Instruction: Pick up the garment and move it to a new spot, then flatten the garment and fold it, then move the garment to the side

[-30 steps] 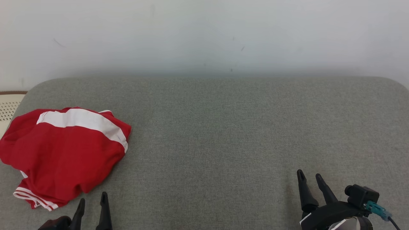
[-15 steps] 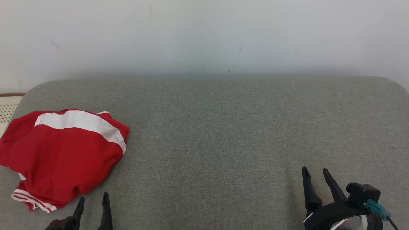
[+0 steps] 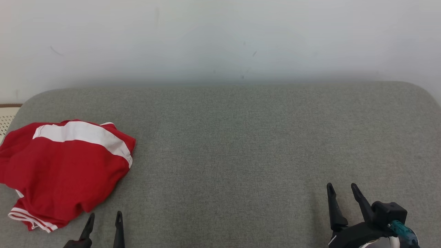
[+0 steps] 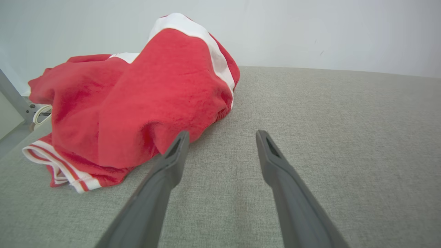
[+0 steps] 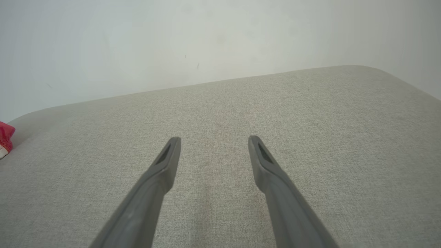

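The garment is red with a white band and white-striped hems, lying crumpled in a heap at the left end of a grey cushioned surface. From the left wrist the garment bulks up just ahead and left of the fingers. My left gripper is open at the bottom edge, just right of the garment's near hem and apart from it; its gripper holds nothing. My right gripper stands open over bare fabric at the lower right, gripper empty. A sliver of the garment shows far left.
A white wall rises behind the cushion's far edge. A pale perforated object with a brown rim sits beyond the cushion's left end. A grey metal leg stands left of the garment.
The whole head picture has shifted, so the camera moved. Both grippers sit slightly lower and more to the right in the picture. The garment lies as before.
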Robot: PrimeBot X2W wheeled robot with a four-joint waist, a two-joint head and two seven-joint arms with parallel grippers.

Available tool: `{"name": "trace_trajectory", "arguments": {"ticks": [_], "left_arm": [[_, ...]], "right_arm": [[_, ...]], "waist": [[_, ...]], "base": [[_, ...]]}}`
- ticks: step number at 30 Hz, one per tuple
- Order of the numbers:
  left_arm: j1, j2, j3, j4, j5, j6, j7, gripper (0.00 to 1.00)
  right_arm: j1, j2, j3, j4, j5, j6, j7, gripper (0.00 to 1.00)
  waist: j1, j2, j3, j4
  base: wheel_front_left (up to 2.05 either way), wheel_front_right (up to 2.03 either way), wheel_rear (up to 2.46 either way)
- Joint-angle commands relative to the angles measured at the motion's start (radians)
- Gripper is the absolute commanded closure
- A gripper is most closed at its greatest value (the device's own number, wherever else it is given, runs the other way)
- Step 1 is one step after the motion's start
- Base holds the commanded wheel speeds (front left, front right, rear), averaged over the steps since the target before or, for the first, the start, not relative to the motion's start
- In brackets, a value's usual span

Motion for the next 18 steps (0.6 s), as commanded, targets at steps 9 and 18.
{"name": "trace_trajectory", "arguments": {"ticks": [9, 18], "left_arm": [[0.012, 0.005, -0.011, -0.010, 0.077, 0.015, -0.022, 0.00], [0.016, 0.003, -0.006, -0.012, 0.128, 0.026, -0.036, 0.00]], "right_arm": [[0.005, 0.007, -0.002, -0.005, -0.088, 0.001, -0.022, 0.00], [-0.001, -0.001, 0.013, 0.005, -0.138, 0.001, -0.038, 0.00]], "waist": [[0.0000, -0.0001, 0.004, 0.001], [0.0000, -0.0001, 0.005, 0.009]], "base": [[0.00, 0.00, 0.00], [0.00, 0.00, 0.00]]}}
